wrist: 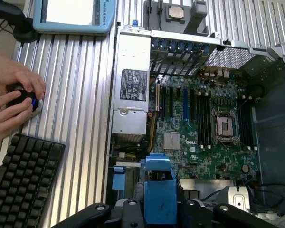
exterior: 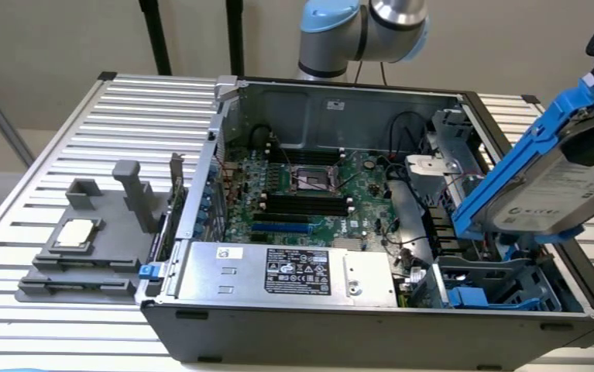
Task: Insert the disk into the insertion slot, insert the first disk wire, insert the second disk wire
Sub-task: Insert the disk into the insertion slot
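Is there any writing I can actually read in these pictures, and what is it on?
"DELL": on the motherboard.
"UNIVERSAL ROBOTS": on the blue tablet, along its frame.
Labels on the power supply and the disk: print too small to read.

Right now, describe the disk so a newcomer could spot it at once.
Find the open computer case; above its corner on the exterior view's right hangs a tilted slab. That is the disk: silver-grey, white label, bright blue frame, unlike the bare silver power supply.
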Available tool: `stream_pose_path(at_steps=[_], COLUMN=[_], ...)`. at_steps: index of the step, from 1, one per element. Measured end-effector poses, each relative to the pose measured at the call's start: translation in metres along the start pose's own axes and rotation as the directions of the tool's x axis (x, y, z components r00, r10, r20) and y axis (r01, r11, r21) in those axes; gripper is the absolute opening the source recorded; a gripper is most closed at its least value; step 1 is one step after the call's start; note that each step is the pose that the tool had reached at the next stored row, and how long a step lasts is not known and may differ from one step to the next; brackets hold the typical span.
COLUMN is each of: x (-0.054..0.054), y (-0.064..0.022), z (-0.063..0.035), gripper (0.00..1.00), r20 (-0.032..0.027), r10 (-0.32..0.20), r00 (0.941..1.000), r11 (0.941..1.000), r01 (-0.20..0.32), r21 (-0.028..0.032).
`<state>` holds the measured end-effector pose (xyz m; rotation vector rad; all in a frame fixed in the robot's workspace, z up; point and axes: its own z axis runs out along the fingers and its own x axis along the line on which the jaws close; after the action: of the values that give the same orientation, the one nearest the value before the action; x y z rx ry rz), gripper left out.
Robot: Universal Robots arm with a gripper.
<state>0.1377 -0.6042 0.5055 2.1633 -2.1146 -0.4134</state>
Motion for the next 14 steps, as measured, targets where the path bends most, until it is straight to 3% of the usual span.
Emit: stream_pose_path(at_steps=[5,14], x=[0.018,0.023], y=[-0.0011,-0.0073], z=[0.0049,0.0196], gripper=[0.32,0.32], r20=[0.0015,0.0022], r10=[0.004,0.006], r00=[1.0,1.0], r11=[1.0,1.0], r01=[-0.004,-0.006], r21=[0.0006,0.0008])
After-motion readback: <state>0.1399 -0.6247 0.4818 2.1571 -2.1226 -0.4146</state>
